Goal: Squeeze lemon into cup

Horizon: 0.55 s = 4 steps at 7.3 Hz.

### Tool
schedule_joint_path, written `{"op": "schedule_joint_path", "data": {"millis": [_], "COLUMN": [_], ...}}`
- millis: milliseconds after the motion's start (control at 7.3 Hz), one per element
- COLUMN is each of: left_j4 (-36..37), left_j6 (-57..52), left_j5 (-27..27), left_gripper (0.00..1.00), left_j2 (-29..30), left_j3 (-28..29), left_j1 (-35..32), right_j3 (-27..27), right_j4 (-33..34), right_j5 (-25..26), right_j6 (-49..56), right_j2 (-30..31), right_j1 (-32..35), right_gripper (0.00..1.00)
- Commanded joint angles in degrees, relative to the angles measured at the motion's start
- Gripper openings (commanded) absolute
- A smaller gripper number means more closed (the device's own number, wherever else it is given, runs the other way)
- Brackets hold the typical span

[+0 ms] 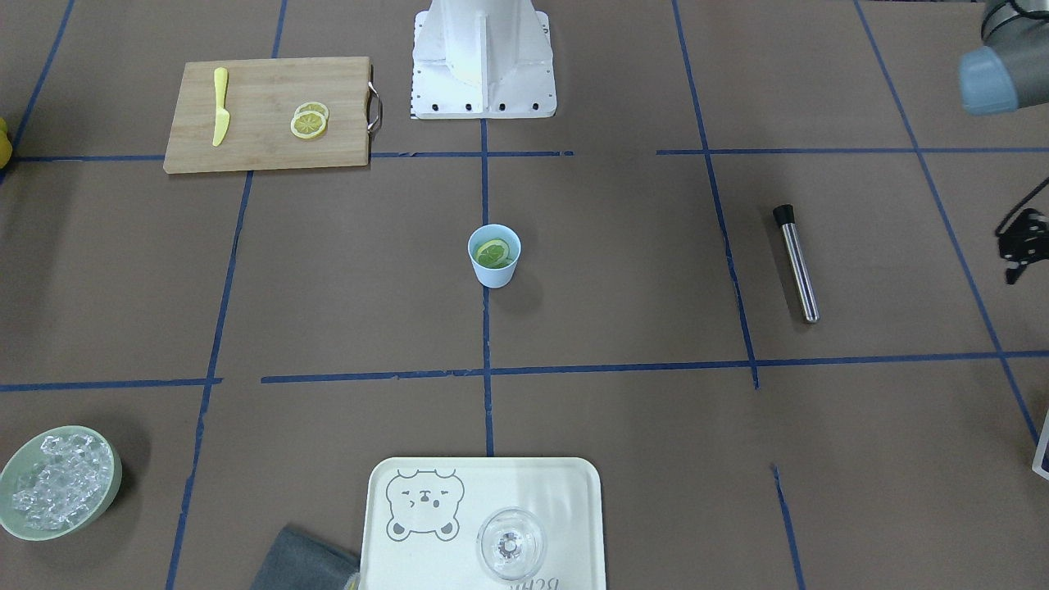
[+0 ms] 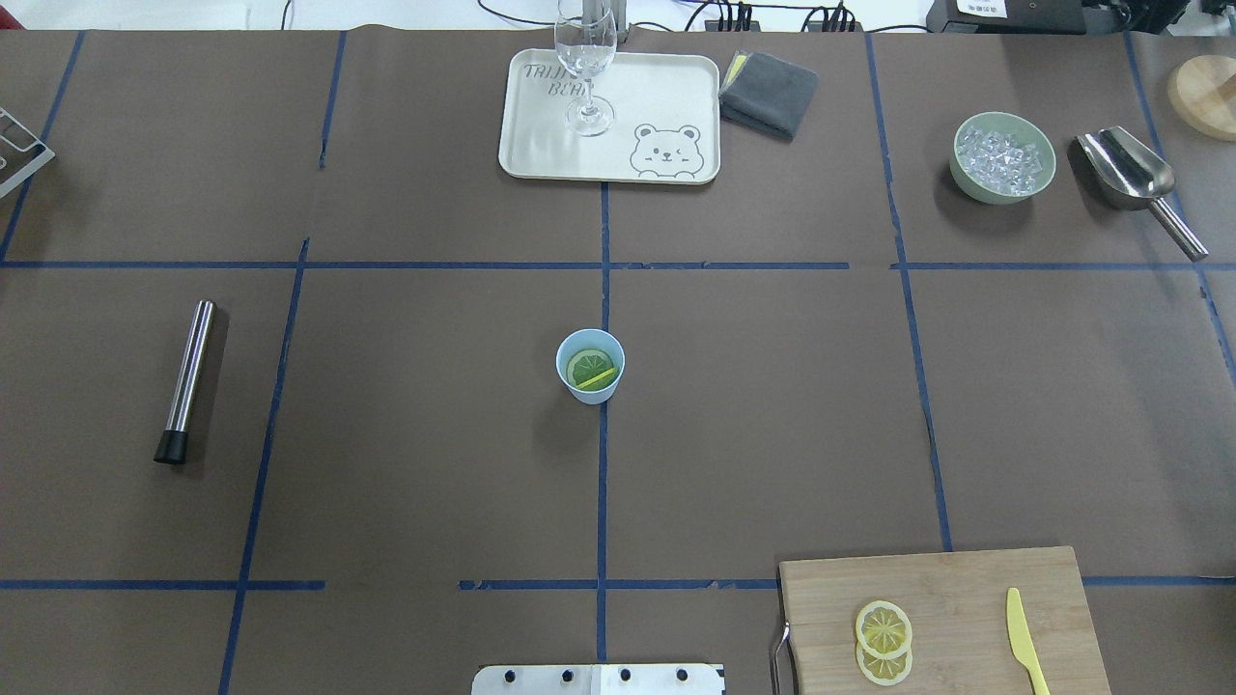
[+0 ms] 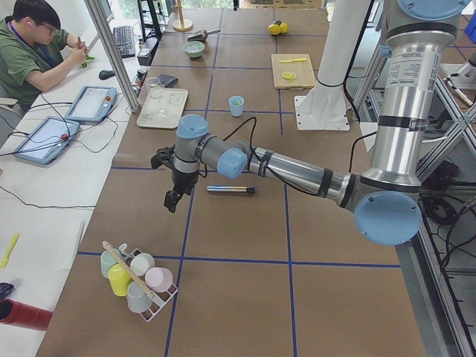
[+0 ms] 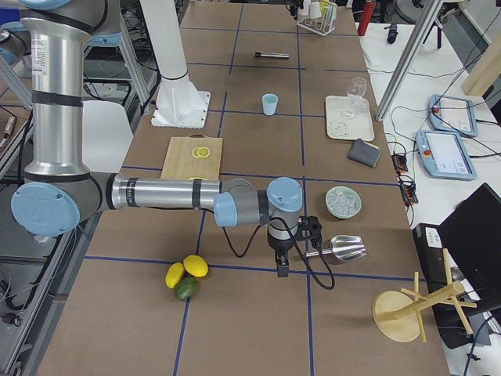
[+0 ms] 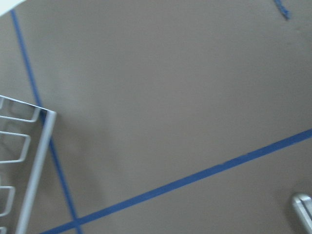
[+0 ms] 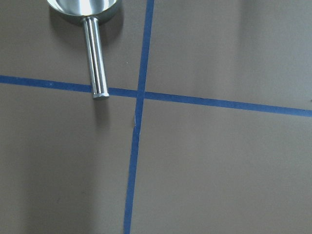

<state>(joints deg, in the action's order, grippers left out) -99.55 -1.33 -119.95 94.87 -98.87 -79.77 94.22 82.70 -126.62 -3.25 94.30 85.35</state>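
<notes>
Brown table (image 2: 406, 434), cup (image 1: 497, 274) central (lime (image 1: 492, 252) inside); board (image 2: 966, 589), tray (image 2: 541, 145) at edges

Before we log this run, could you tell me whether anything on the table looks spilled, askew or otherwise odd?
Nothing looks spilled or damaged. The only oddity is lime slices lying tilted inside the light-blue cup, while two lemon slices overlap on the cutting board. The stemmed glass stands upright on its tray.

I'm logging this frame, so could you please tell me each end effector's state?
Left end effector: open and empty, above the table.
Right end effector: open and empty, above the table.
</notes>
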Motion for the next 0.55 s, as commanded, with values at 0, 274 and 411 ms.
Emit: {"op": "schedule_joint_path", "data": {"millis": [0,274,411], "left_j4": [2.3,2.4,2.2], "left_j6": [-4.8,-4.9,-4.9], "left_j5": [-10.9,-12.9,-12.9], "left_gripper": [1.00,1.00,1.00], "left_j2": [-5.5,-8.9,-9.4], "left_j3": [3.3,4.4,4.5], "left_j1": [-8.5,-10.3,-10.8], "right_j3": [-0.1,-0.1,-0.1], "right_j4": [0.0,0.0,0.0], "right_j5": [0.0,-0.1,-0.1], "right_j6": [0.0,0.0,0.0], "right_j2": [0.0,0.0,0.0], "right_j1": [0.0,0.0,0.0], "right_gripper": [1.00,1.00,1.00]}}
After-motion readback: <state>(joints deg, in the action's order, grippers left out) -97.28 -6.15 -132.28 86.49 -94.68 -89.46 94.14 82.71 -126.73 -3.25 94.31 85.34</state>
